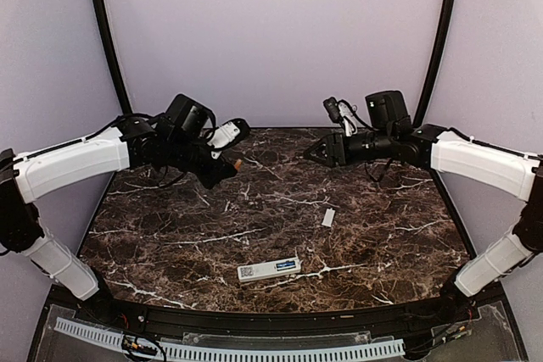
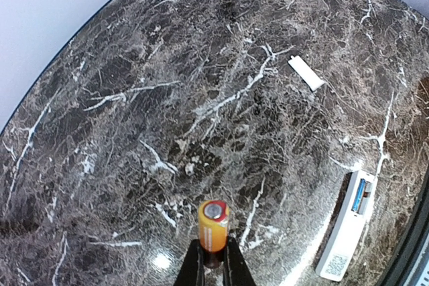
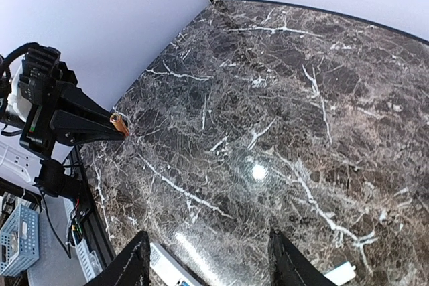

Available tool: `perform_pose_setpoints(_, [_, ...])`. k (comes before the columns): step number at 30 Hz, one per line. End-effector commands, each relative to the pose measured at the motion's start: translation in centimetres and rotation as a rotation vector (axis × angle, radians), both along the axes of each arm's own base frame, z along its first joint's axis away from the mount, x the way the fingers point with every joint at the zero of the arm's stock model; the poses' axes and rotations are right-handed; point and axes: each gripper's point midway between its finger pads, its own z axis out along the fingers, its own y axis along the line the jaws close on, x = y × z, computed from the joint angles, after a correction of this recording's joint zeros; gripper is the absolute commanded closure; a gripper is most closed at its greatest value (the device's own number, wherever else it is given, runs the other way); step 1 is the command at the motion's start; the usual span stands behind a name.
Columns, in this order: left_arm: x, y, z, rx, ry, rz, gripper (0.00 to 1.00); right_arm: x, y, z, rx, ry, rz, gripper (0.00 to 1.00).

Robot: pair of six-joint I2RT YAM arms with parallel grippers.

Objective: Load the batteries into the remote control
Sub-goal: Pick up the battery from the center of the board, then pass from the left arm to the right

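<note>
My left gripper (image 2: 213,259) is shut on an orange battery (image 2: 213,226), held high above the marble table at the back left; it also shows in the top view (image 1: 237,163) and the right wrist view (image 3: 120,124). The white remote control (image 1: 269,270) lies back side up near the front edge, with a blue battery (image 1: 288,266) in its recess; it also shows in the left wrist view (image 2: 345,236). My right gripper (image 1: 312,152) is open and empty, high at the back right, its fingers (image 3: 131,266) wide apart.
A small flat white cover piece (image 1: 328,217) lies on the table right of centre, also in the left wrist view (image 2: 306,73). Black frame posts (image 1: 105,31) stand at both back corners. A white cable rail (image 1: 229,349) runs along the front.
</note>
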Motion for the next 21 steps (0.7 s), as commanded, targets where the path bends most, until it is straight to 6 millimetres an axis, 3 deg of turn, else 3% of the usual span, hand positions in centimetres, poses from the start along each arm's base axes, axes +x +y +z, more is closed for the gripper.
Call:
perform_pose_setpoints(1, [4.4, -1.9, 2.9, -0.039, -0.169, -0.003, 1.00, 3.9, 0.8, 2.0, 0.085, -0.143, 0.006, 0.43])
perform_pose_setpoints(2, [5.7, -1.9, 2.1, -0.030, -0.154, 0.017, 1.00, 4.3, 1.2, 2.1, 0.111, -0.161, 0.030, 0.43])
perform_pose_setpoints(6, [10.3, -1.2, 3.4, -0.132, -0.117, 0.129, 1.00, 6.1, 0.9, 1.8, 0.155, -0.145, 0.026, 0.43])
perform_pose_setpoints(8, [11.0, -1.0, 4.2, -0.171, -0.116, 0.147, 1.00, 6.0, 0.7, 1.8, 0.163, -0.136, 0.026, 0.43])
perform_pose_setpoints(12, [11.2, -0.7, 4.7, -0.195, -0.112, 0.177, 1.00, 6.0, -0.2, 0.5, 0.106, -0.090, -0.018, 0.42])
perform_pose_setpoints(21, [10.7, 2.1, 1.4, -0.171, -0.004, 0.210, 1.00, 6.4, -1.2, -3.8, -0.068, 0.023, -0.045, 0.42])
